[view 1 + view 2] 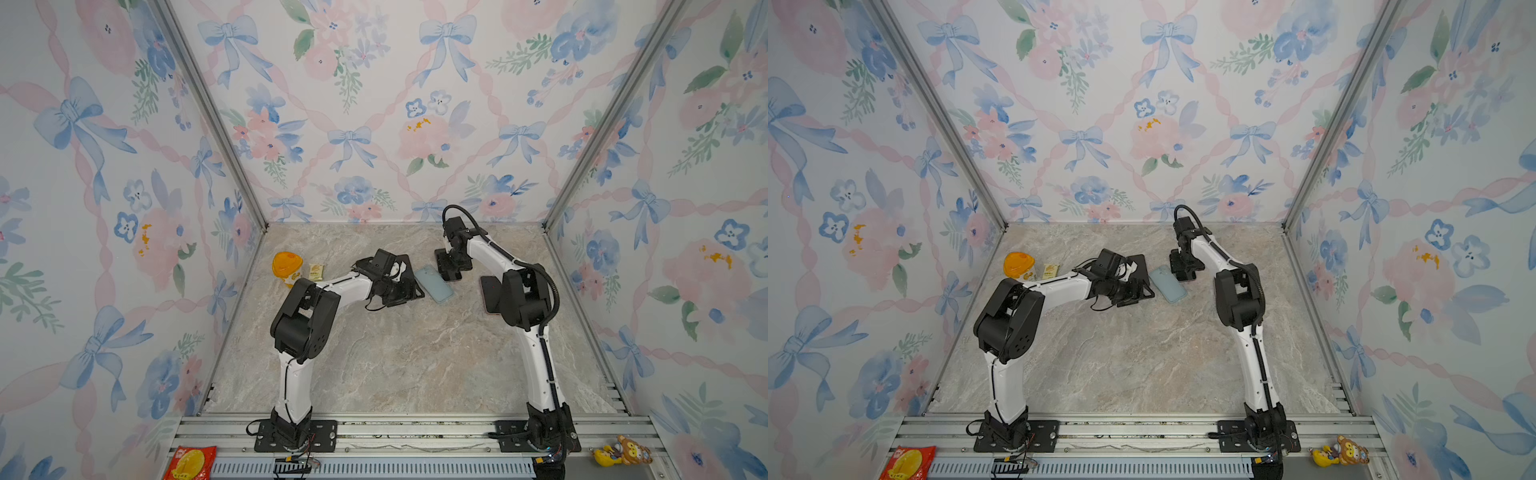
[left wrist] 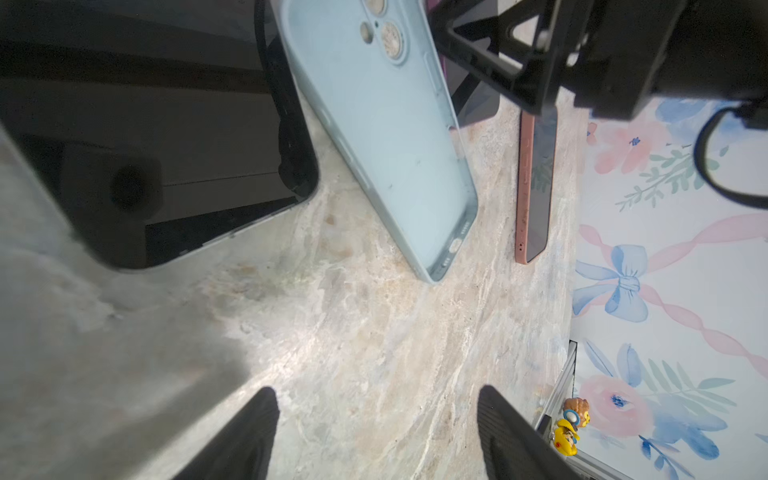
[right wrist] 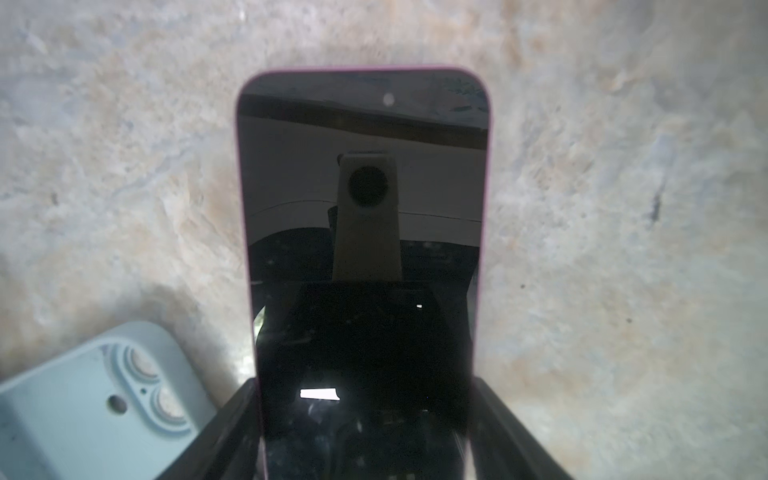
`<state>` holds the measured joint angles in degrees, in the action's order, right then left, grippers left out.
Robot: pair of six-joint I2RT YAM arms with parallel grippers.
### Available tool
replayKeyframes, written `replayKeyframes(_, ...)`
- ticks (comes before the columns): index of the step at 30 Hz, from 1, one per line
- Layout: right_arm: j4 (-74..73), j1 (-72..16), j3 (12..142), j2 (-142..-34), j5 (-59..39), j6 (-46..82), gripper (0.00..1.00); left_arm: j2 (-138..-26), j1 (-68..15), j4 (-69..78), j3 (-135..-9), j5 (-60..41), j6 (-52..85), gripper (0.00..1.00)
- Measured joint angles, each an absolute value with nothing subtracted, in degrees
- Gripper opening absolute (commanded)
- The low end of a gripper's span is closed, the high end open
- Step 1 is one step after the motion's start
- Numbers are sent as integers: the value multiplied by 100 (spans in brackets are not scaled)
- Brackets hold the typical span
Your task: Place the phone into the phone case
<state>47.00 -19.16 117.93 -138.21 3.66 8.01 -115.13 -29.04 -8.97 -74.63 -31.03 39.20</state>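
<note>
Gripping pink phone (image 3: 361,208), right gripper (image 3: 363,384); left gripper (image 2: 376,392) spread, empty; blue case (image 1: 434,284) between, black phone (image 2: 187,124) beside

phone case (image 1: 433,283) — on table (image 1: 395,353), left of phone (image 3: 365,249)

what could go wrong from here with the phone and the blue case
1. The right gripper pinches the phone by its slim edges near the middle, so it may tilt or slip on lifting.
2. The light blue case lies loose and the open left gripper is not holding it, so pressing the phone in could slide it.
</note>
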Motion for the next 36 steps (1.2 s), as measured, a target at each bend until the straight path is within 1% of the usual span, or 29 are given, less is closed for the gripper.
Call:
replayKeyframes(8, 4187, -2023, 10711, -13214, 296, 657, 63, -11552, -2980, -902, -7518, -3157, 3922, 68)
replayKeyframes(14, 3962, -2137, 9933, -12737, 228, 659, 63, -11961, -3155, -893, -7946, -3223, 3922, 66)
replayKeyframes(18, 3931, -2231, 9649, -12562, 217, 679, 63, -12116, -3275, -897, -8027, -3242, 3922, 62)
replayKeyframes(26, 3774, -2305, 9098, -12213, 213, 801, 62, -12090, -3400, -943, -7957, -3238, 3924, 62)
replayKeyframes(36, 3444, -2602, 7948, -11474, 351, 1022, 62, -11646, -3769, -1129, -7432, -3065, 3968, 62)
